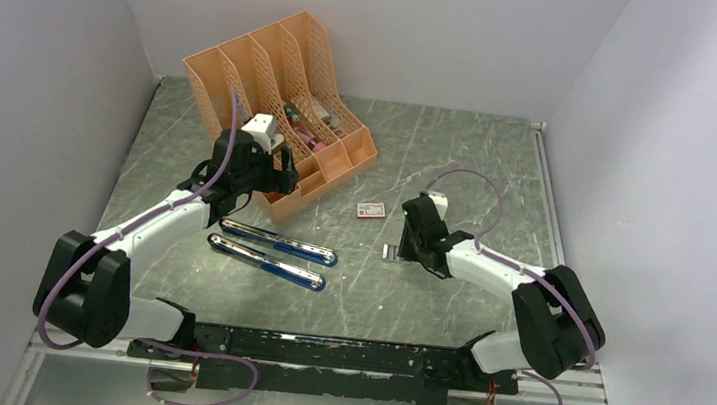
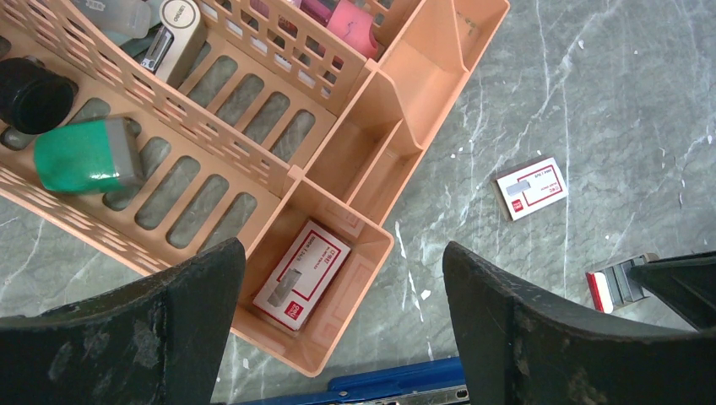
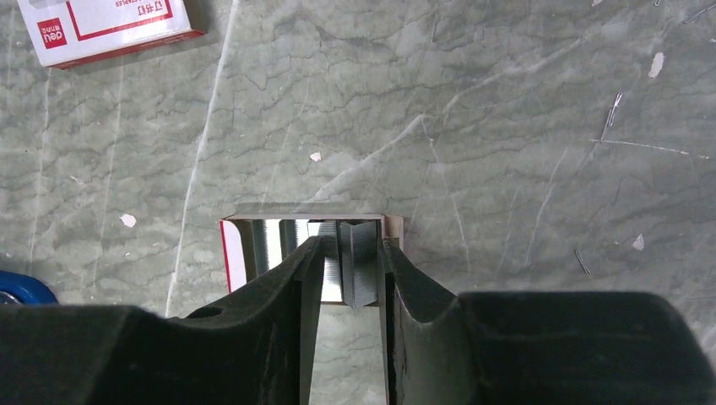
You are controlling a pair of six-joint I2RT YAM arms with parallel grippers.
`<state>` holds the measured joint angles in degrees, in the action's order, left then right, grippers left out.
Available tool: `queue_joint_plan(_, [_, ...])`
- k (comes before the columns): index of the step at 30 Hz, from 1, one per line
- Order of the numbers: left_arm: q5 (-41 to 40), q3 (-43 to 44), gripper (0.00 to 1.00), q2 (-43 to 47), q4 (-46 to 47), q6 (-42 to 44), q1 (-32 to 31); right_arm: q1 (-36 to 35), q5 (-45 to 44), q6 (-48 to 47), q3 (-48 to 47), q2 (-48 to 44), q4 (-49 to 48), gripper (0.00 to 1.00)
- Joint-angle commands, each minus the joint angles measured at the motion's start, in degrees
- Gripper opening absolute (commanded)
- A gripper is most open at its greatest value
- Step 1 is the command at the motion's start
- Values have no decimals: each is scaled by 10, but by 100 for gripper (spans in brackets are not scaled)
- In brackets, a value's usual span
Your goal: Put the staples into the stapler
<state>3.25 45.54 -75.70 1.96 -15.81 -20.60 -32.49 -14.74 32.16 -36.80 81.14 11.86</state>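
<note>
Status: early, pickup stage only. Done so far: tray out, stapler open. Right pincer (image 3: 355, 245) part open around staples (image 3: 359, 278), one upright strip, low in opened tray (image 3: 312, 217) on bench (image 3: 507, 126). Left pincer (image 2: 338, 253) spread wide, holding nothing, above orange organizer (image 2: 355, 135). Stapler (image 1: 280, 245) opened flat mid-bench, well apart from tray; too small in top view to see its channel, judged not yet loaded. Remaining: grasp strip, lift clear, carry across, seat in channel, close stapler. White-and-red box (image 1: 370, 210) lying near tray, not touched.
</note>
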Motion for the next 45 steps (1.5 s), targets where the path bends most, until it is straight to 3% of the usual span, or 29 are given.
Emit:
queue_joint_plan(1, [14, -2, 91, -1, 22, 6, 6, 7, 14, 12, 33, -2, 24, 33])
queue_joint_plan(11, [15, -2, 91, -2, 22, 5, 6, 32, 53, 38, 68, -29, -2, 33])
queue_joint_plan(30, [14, -2, 91, -3, 23, 5, 6, 40, 48, 43, 82, -48, 10, 21])
queue_joint_plan(45, [16, -1, 90, -4, 22, 5, 6, 39, 16, -1, 50, -81, 30, 19])
